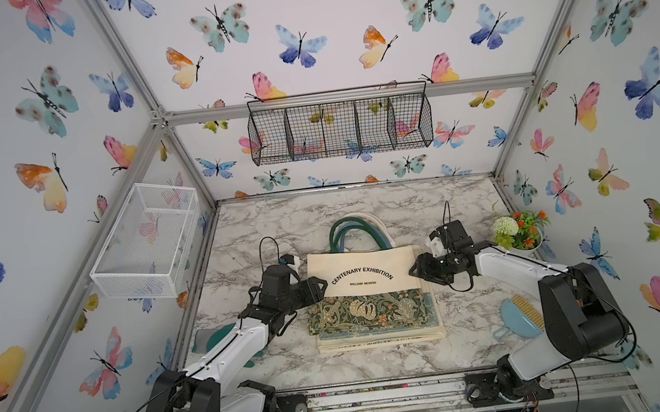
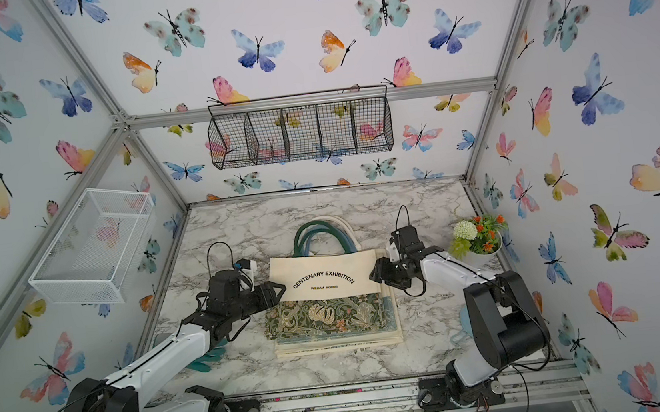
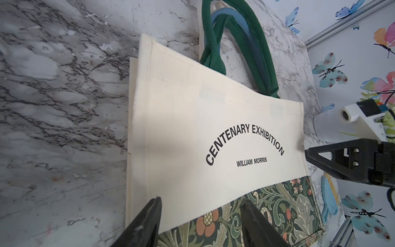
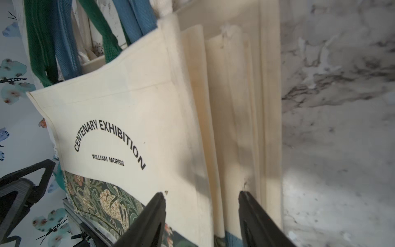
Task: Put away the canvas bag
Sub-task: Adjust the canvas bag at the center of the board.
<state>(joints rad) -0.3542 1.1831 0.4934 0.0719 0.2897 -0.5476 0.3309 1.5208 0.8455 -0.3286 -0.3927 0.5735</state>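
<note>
On the bench (image 1: 279, 220), atop a stack of folded totes (image 1: 379, 335), the canvas bag (image 1: 362, 272) is being flanked by the left gripper (image 1: 323, 288) and the right gripper (image 1: 412, 269). Both are being held spread, with nothing pinched. Placement is being judged not yet done, and closing of the grippers at the bag's sides is being counted as outstanding.

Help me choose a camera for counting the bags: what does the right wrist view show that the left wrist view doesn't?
Only the right wrist view: the stack's many cream side folds under the top canvas bag, and the left gripper. Only the left wrist view: the right gripper and a blue dustpan with a brush. Both: the printed bag face, its green handles, the marble table.
</note>
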